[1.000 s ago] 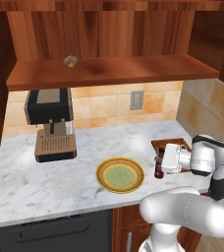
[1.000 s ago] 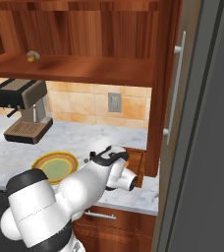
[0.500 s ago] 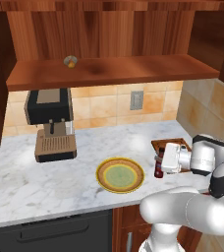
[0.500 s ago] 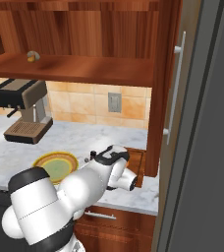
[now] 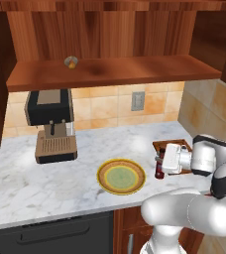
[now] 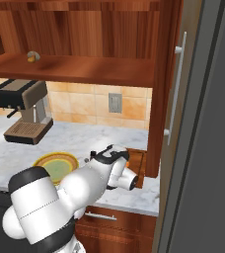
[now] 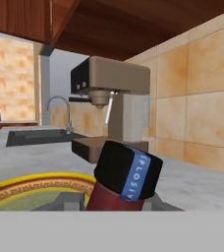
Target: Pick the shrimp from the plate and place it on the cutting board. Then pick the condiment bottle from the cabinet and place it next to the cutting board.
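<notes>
My gripper (image 5: pixel 160 162) is shut on the condiment bottle (image 5: pixel 159 170), a dark red bottle with a black cap (image 7: pixel 126 175). It holds the bottle upright and low over the marble counter, just left of the cutting board (image 5: pixel 175 147) and right of the plate (image 5: pixel 121 176). In the hand view the plate's rim (image 7: pixel 30 188) lies to the bottle's left. From the right base view my hand (image 6: pixel 109 157) covers part of the cutting board (image 6: pixel 137 167). The shrimp is hidden. Above the counter runs the cabinet shelf (image 5: pixel 115 72).
A coffee machine (image 5: pixel 50 124) stands at the back left of the counter. A small round yellowish object (image 5: pixel 71 62) sits on the shelf. A tiled side wall (image 5: pixel 211 106) rises right of the board, with a tall cabinet door (image 6: pixel 171 94) beside it. A sink (image 7: pixel 40 135) lies beyond.
</notes>
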Available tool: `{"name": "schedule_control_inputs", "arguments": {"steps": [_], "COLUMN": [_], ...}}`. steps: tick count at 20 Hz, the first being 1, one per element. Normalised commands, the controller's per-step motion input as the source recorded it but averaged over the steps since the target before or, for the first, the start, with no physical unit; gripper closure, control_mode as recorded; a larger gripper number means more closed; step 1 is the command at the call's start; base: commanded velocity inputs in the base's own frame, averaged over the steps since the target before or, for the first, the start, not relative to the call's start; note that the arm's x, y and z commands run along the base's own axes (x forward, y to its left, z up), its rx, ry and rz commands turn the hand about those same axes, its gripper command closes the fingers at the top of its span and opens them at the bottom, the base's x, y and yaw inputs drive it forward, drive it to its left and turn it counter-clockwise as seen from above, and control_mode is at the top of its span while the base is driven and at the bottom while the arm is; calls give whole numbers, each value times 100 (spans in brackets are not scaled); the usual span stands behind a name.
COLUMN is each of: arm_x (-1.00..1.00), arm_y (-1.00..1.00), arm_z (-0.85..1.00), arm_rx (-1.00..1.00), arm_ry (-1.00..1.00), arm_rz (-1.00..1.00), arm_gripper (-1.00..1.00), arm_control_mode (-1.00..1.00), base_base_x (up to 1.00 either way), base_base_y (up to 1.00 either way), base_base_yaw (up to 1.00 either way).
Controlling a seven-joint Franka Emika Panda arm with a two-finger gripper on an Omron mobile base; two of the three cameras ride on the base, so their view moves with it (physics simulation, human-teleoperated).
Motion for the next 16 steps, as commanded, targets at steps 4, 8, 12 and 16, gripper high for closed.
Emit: {"name": "schedule_control_inputs", "arguments": {"steps": [4,8,12,16], "arm_x": [0,0,0,0], "arm_y": [15,15,15,17], "arm_z": [-14,-16,-17,-19], "arm_rx": [0,0,0,0], "arm_ry": [0,-1,-2,-4], "arm_rz": [0,0,0,0], "arm_gripper": [100,100,100,100], "arm_control_mode": [-100,-100,-100,-100], "base_base_x": [0,0,0,0], "base_base_y": [0,0,0,0], "base_base_yaw": [0,0,0,0]}}
